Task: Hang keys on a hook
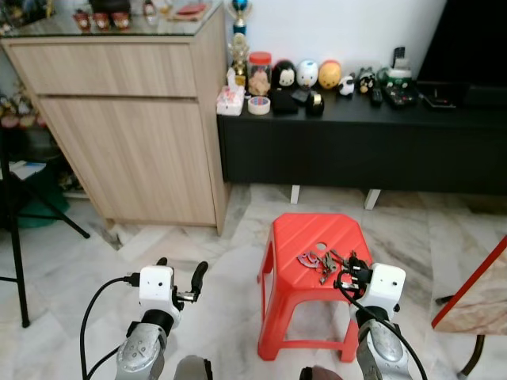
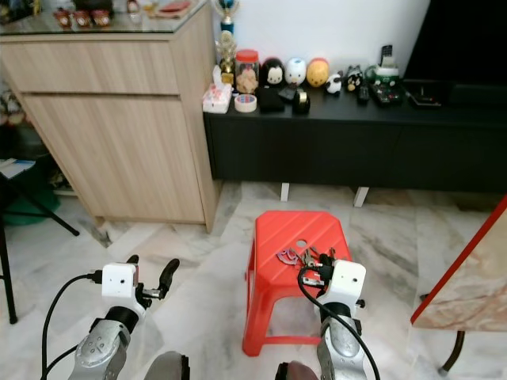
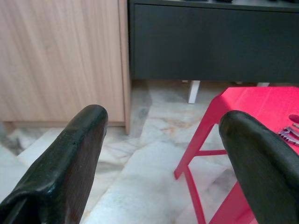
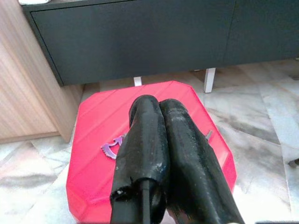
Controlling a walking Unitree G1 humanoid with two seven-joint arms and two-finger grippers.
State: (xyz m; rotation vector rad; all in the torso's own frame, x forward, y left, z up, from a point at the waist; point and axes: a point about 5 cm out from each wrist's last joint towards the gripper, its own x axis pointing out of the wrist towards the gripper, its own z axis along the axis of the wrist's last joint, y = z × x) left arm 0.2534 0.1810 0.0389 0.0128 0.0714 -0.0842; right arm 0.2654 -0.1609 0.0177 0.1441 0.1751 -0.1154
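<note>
Your right hand (image 4: 154,112) hovers over the red stool (image 1: 295,237), fingers pressed together, above the keys (image 1: 319,263). Spread them first, then descend to grasp. Left hand (image 1: 181,273) idles, fingers apart.

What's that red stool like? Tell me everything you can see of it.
The stool looks like moulded red plastic: a squarish seat with cut corners, diagonal ribs and a small hole near the middle, on splayed legs joined by low rails. It stands upright on the marble floor, before a black cabinet. A bunch of keys with a purple tag lies on the seat. The right tool, fingers together, hangs over the keys.
</note>
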